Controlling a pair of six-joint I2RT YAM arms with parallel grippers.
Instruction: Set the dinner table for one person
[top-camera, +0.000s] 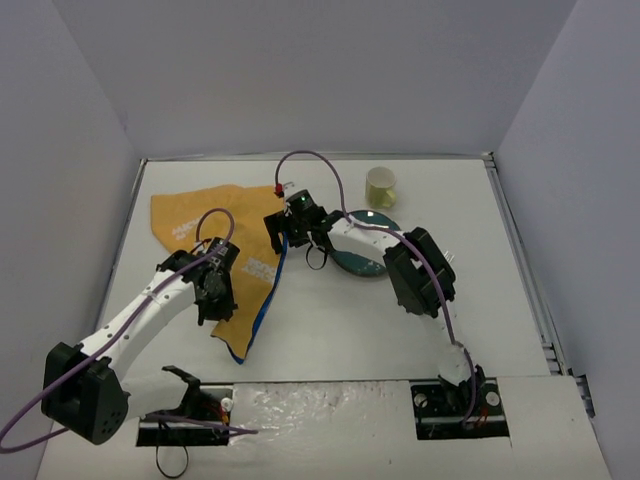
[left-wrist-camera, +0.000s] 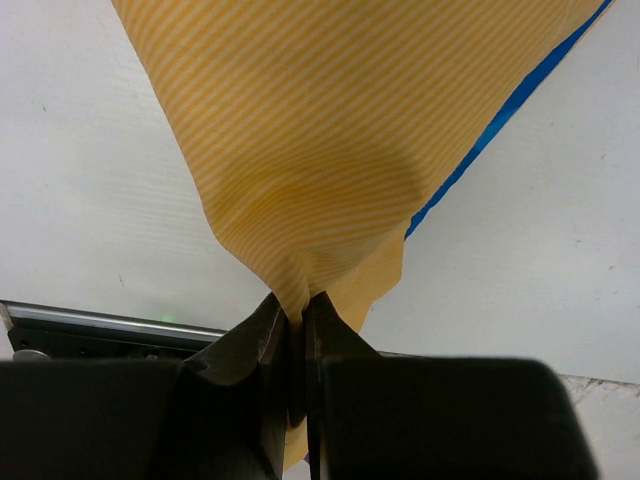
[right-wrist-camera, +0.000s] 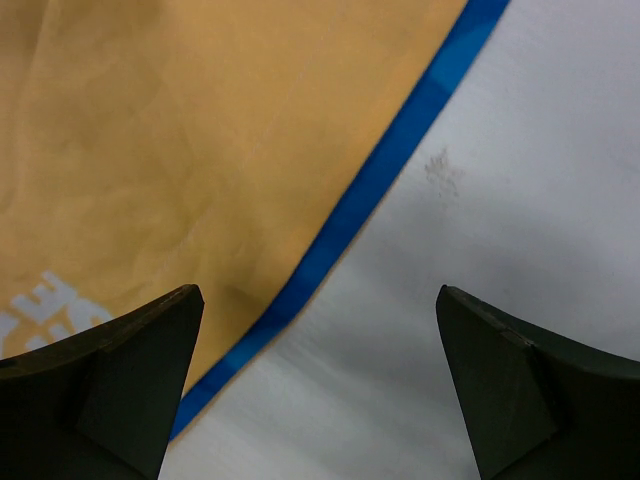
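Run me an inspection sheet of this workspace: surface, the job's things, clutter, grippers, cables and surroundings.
Surface: dinner table, white, smooth, and bare around the arms.
Job's things: orange placemat with a blue edge, lying rumpled and askew on the left half. A dark plate is partly hidden by the right arm. A yellow-green cup stands upright beyond the plate.
Clutter: nothing seen.
Grippers: left gripper is shut, pinching a corner of the placemat. Right gripper is open, over the placemat's blue edge, holding nothing.
Cables: purple cables loop along both arms, clear of the cloth.
Surroundings: plain grey walls on three sides.
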